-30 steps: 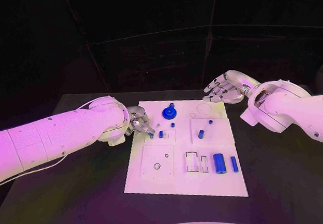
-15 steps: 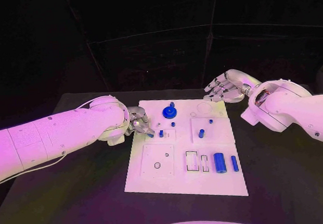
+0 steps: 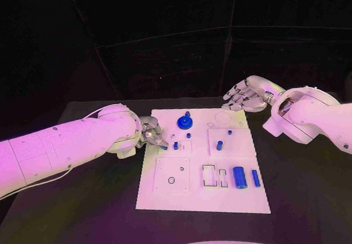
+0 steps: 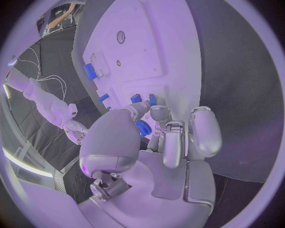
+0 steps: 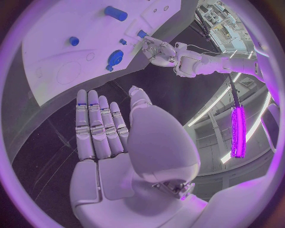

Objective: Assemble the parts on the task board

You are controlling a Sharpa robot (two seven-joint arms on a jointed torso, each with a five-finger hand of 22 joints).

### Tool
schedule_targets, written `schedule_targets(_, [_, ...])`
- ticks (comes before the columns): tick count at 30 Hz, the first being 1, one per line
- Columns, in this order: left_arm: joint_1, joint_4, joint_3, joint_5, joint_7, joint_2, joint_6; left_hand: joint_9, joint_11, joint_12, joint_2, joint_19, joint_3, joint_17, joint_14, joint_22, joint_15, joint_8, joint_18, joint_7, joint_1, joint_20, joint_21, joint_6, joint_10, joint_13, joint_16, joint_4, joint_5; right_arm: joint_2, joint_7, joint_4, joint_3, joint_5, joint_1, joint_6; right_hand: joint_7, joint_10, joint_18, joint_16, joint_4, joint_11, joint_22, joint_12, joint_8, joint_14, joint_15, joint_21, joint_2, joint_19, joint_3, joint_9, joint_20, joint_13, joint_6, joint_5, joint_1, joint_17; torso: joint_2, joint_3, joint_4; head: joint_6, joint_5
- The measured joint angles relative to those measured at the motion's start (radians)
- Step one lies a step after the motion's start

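At the task board [image 3: 200, 200] left edge, left hand [image 3: 150, 132] fingers [image 4: 171, 142] curl beside a blue part [image 3: 175, 146]; grasp unclear.

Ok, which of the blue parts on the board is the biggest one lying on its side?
The fat blue cylinder near the task board's front right, beside the thinner blue pin. The others are small pegs or the round knob at the back.

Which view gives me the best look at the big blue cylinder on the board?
The head view: the big blue cylinder lies in full sight near the task board's near edge, nothing in front of it. The right wrist view does not show it. In the left wrist view I cannot pick it out for sure.
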Motion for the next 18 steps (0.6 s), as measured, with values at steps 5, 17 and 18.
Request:
schedule_targets(5, [0.0, -0.006, 0.0, 0.0, -0.003, 0.006, 0.003, 0.003, -0.003, 0.005, -0.007, 0.0, 0.022, 0.0, 0.0, 0.0, 0.0, 0.012, 0.0, -0.005, -0.021, 0.0, 0.0, 0.006, 0.009, 0.0, 0.0, -0.014, 0.0, 0.0, 0.0, 0.0, 0.0, 0.0, 0.0, 0.0, 0.0, 0.0, 0.0, 0.0, 0.0, 0.0, 0.0, 0.0, 0.0, 0.0, 0.0, 0.0, 0.0, 0.0, 0.0, 0.0, 0.0, 0.0, 0.0, 0.0, 0.0, 0.0, 0.0, 0.0003, -0.0012, 0.002, -0.001])
schedule_targets(17, [0.0, -0.025, 0.0, -0.002, -0.007, 0.023, 0.008, -0.009, -0.011, 0.018, -0.023, 0.003, -0.036, 0.0, 0.004, 0.013, -0.004, 0.021, 0.0, -0.021, -0.097, -0.003, 0.0, 0.04, 0.018, 0.005, 0.0, -0.031, -0.015, 0.0, 0.0, 0.001, 0.0, 0.0, 0.0, 0.0, 0.0, 0.0, 0.0, 0.0, 0.0, 0.0, -0.001, 0.0, 0.0, 0.0, 0.0, 0.0, 0.0, 0.0, 0.0, 0.0, 0.0, -0.001, 0.0, 0.0, 0.0, -0.001, 0.0, 0.0004, -0.0006, 0.002, -0.003])
schedule_targets(18, [0.0, -0.026, 0.0, -0.002, -0.007, 0.024, 0.009, -0.01, -0.011, 0.018, -0.024, 0.003, -0.043, 0.0, 0.004, 0.014, -0.004, 0.021, 0.0, -0.021, -0.099, -0.003, 0.002, 0.043, 0.018, 0.006, 0.0, -0.027, -0.015, 0.0, 0.0, 0.001, 0.0, 0.0, 0.0, 0.0, 0.002, 0.0, 0.0, 0.0, 0.0, 0.0, -0.001, 0.0, 0.0, 0.0, 0.0, -0.001, 0.0, 0.0, 0.0, 0.0, 0.0, -0.001, -0.002, 0.0, 0.0, -0.001, 0.0, 0.0004, -0.0004, 0.001, -0.003])
